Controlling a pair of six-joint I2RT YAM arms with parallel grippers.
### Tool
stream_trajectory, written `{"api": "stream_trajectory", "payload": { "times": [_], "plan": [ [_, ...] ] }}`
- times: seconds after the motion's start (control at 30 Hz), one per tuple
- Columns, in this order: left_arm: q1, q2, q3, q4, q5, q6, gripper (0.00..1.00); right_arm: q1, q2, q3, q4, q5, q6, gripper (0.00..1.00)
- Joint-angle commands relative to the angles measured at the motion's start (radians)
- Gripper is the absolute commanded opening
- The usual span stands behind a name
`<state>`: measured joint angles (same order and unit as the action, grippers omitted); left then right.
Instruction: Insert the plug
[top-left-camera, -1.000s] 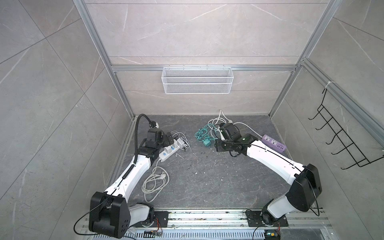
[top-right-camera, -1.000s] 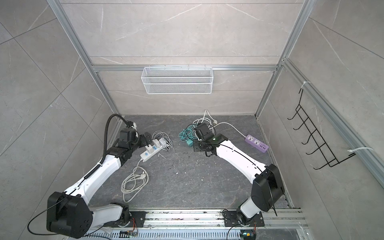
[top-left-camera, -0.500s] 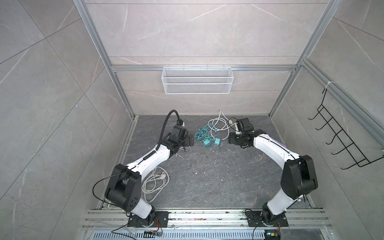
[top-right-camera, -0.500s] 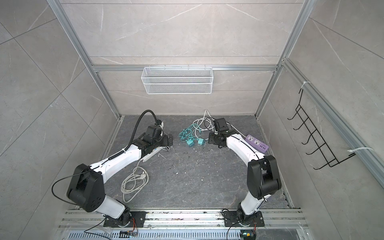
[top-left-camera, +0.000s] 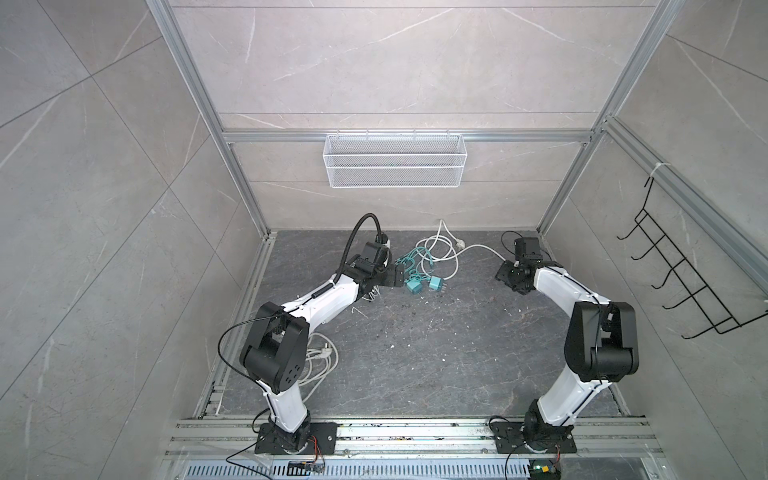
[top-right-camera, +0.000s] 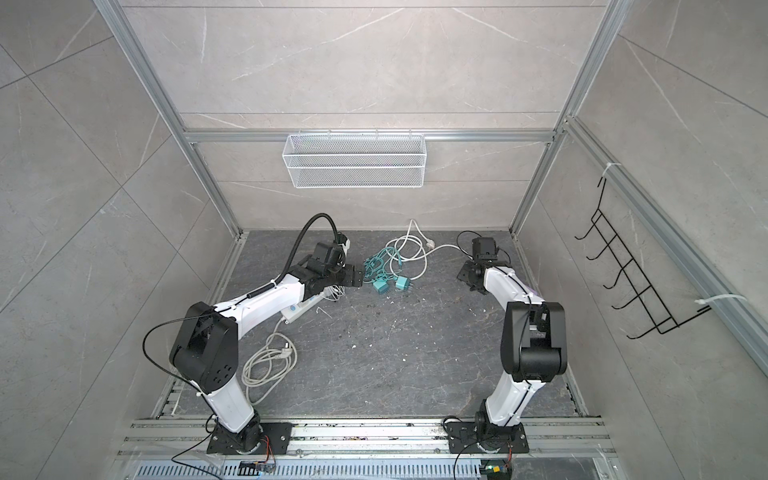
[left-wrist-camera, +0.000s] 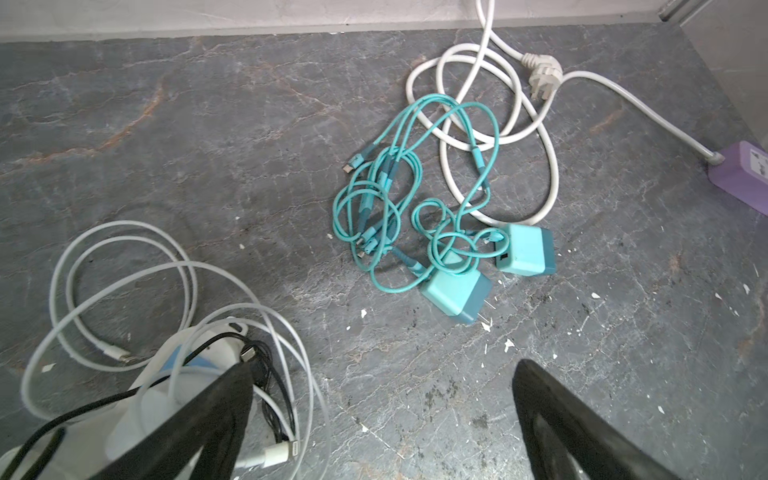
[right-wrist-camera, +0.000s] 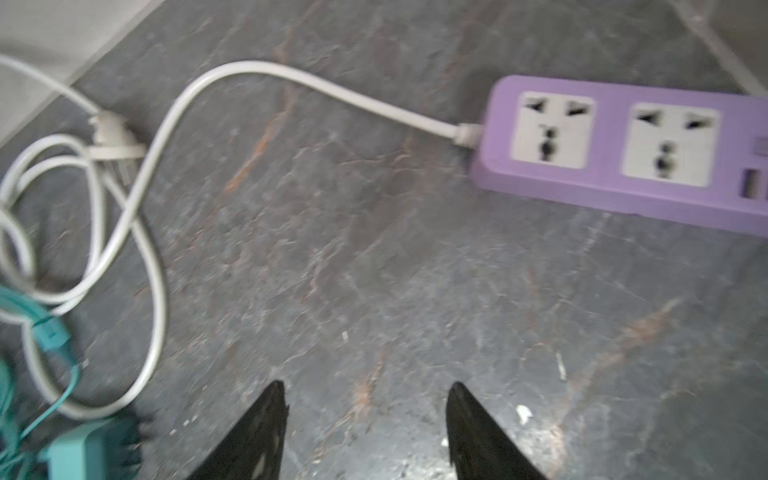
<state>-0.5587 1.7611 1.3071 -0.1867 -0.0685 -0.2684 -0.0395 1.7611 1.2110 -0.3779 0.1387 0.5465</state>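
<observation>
Two teal charger plugs (left-wrist-camera: 455, 293) (left-wrist-camera: 525, 255) lie on the dark floor in a tangle of teal cable (top-left-camera: 409, 266). My left gripper (left-wrist-camera: 384, 370) stands wide open just short of them with nothing between its fingers; in both top views it (top-left-camera: 398, 276) (top-right-camera: 355, 276) is just left of them. A purple power strip (right-wrist-camera: 615, 149) with two free sockets lies ahead of my right gripper (right-wrist-camera: 365, 388), which is open over bare floor. In both top views the right arm (top-left-camera: 552, 282) covers that strip. Its white cord (right-wrist-camera: 291, 79) ends in a white plug (left-wrist-camera: 544, 77).
A white power strip (top-right-camera: 301, 309) wrapped in thin white and black cables (left-wrist-camera: 124, 291) lies under my left arm, with a coiled grey-white cord (top-right-camera: 266, 365) nearer the front. A wire basket (top-left-camera: 395, 166) hangs on the back wall, a black hook rack (top-left-camera: 685, 282) on the right wall.
My left arm swung from the white strip toward the teal chargers. My right arm drew back from the teal chargers toward the purple strip, and its jaws opened wider.
</observation>
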Motion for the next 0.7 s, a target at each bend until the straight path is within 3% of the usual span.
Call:
{"api": "stream_trajectory", "payload": {
  "times": [0.0,0.1,0.43,0.57,0.67],
  "plan": [
    [-0.004,0.000,0.030,0.018,0.056,0.056,1.00,0.000,-0.026,-0.048,0.083,0.176,0.100,0.63],
    [-0.005,0.006,0.031,0.028,0.098,0.068,1.00,0.000,-0.033,-0.066,0.122,0.226,0.126,0.63],
    [-0.009,0.108,0.136,0.011,0.141,0.089,1.00,0.015,-0.080,-0.133,0.150,0.227,0.135,0.62],
    [-0.007,0.136,0.188,-0.026,0.135,0.089,1.00,0.028,-0.048,-0.123,0.181,0.169,0.102,0.59],
    [-0.008,0.138,0.196,-0.039,0.138,0.082,1.00,0.098,0.016,-0.069,0.193,0.153,0.066,0.57]
  ]
}}
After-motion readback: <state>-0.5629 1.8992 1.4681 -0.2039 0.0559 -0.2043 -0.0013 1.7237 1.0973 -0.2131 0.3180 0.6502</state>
